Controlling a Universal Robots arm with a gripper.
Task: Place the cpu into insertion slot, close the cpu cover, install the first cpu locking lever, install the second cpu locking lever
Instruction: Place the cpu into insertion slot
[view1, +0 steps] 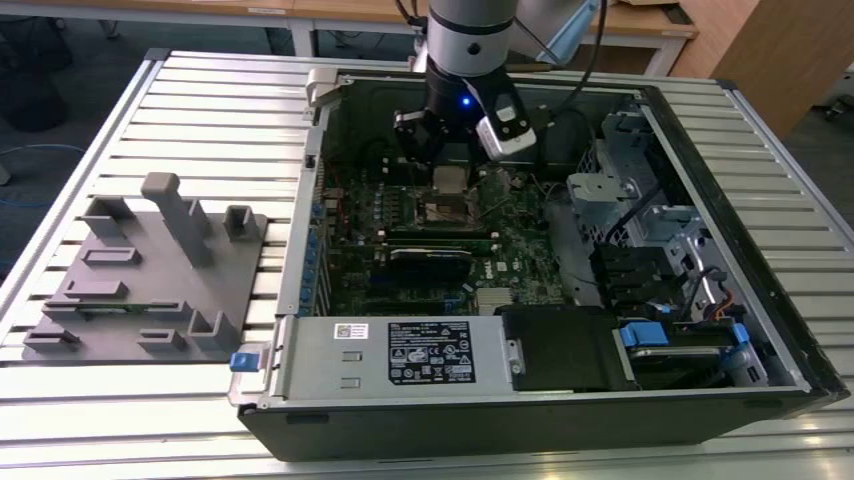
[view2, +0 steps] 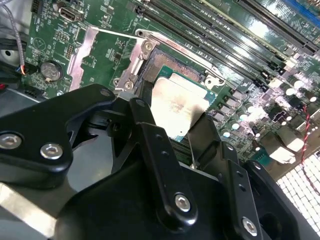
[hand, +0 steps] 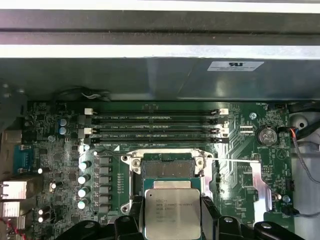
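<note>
While jaws pinch cpu (hand: 172, 212) near insertion slot (hand: 167, 169), slot partly hidden behind cpu; contact unclear.

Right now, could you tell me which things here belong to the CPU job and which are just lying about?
Belongs to the job: gripper, shut on the cpu; insertion slot, uncovered; cpu cover, lying open.
Just there: memory slots; grey power supply box; grey fixture block; coin battery.

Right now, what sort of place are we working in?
Probably a robotics lab or workshop: an open computer case sits on a slatted metal table, a grey parts fixture lies beside it, and wooden desks stand behind. The pincer holds the cpu inside it.
</note>
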